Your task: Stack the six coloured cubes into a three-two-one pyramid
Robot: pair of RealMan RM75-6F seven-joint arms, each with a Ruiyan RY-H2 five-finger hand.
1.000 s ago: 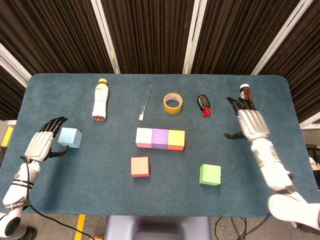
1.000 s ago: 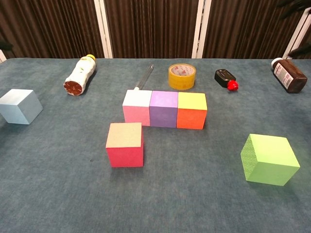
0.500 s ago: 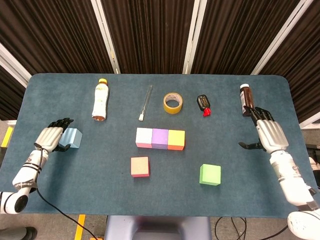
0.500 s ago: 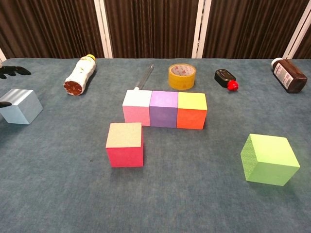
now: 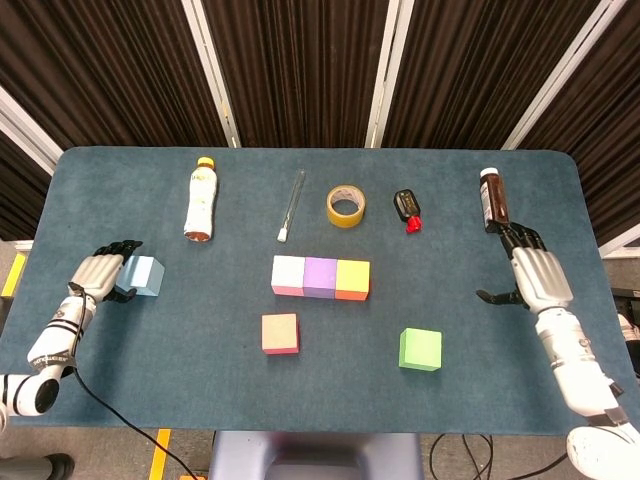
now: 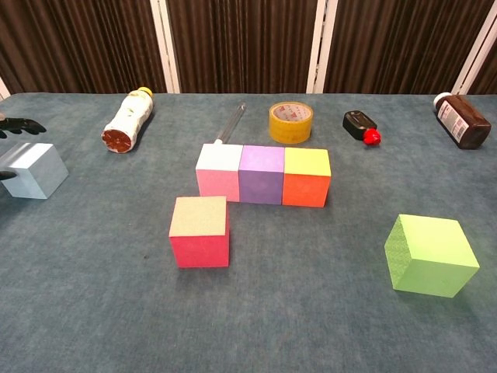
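Base row: pink cube (image 6: pixel 218 172), purple cube (image 6: pixel 261 173), orange cube (image 6: pixel 306 176) touching, mid-table.
Loose: red cube (image 6: pixel 199 231), green cube (image 6: pixel 429 254), blue cube (image 6: pixel 33 169).
Left hand (image 5: pixel 97 274): fingers around blue cube; firm hold unclear.
Right hand (image 5: pixel 535 273): spread, empty.
Next: likely lift blue onto row.

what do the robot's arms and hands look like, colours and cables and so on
Both hands, the left hand and right hand, have pale silver-grey backs and black fingers. The arms are white segmented tubes with dark bands at the joints. A thin black cable trails from the left arm.
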